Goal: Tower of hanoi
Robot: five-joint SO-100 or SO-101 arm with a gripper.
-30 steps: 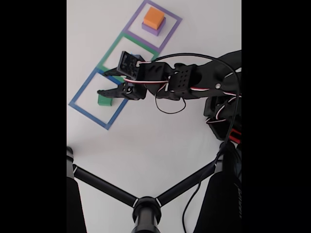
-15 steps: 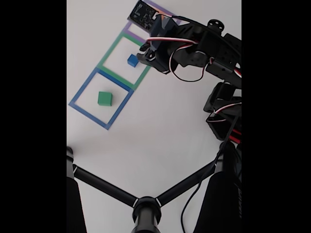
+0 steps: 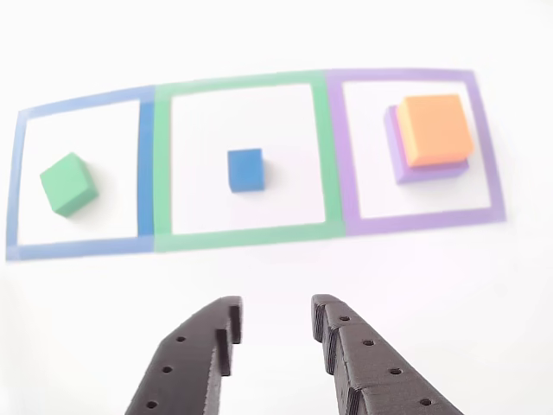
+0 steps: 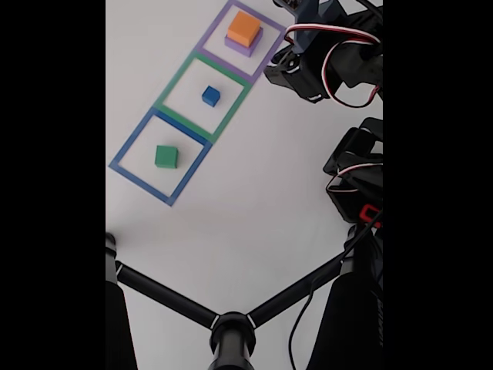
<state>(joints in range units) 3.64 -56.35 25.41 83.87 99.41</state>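
Three taped square outlines lay in a row on the white table [image 3: 276, 277]. In the other view they ran left to right: a blue taped square [image 3: 79, 249], a green taped square [image 3: 249, 233] and a purple taped square [image 3: 415, 218].

A small green cube [image 3: 67, 183] sat inside the blue taped square, turned at an angle to the outline. A smaller blue cube [image 3: 245, 169] sat near the middle of the green taped square. In the purple taped square, an orange block [image 3: 437, 128] rested on top of a wider purple block [image 3: 406, 169], offset toward the right.

The black two-finger gripper [image 3: 275, 333] hung over bare table below the green taped square. Its jaws stood parted with nothing between them, well apart from every cube.

In the fixed view the row ran diagonally. The arm [image 4: 323, 65] with red-and-white wiring was at upper right, just beside the purple taped square [image 4: 231, 58]. A black three-legged stand [image 4: 231, 331] occupied the lower edge.
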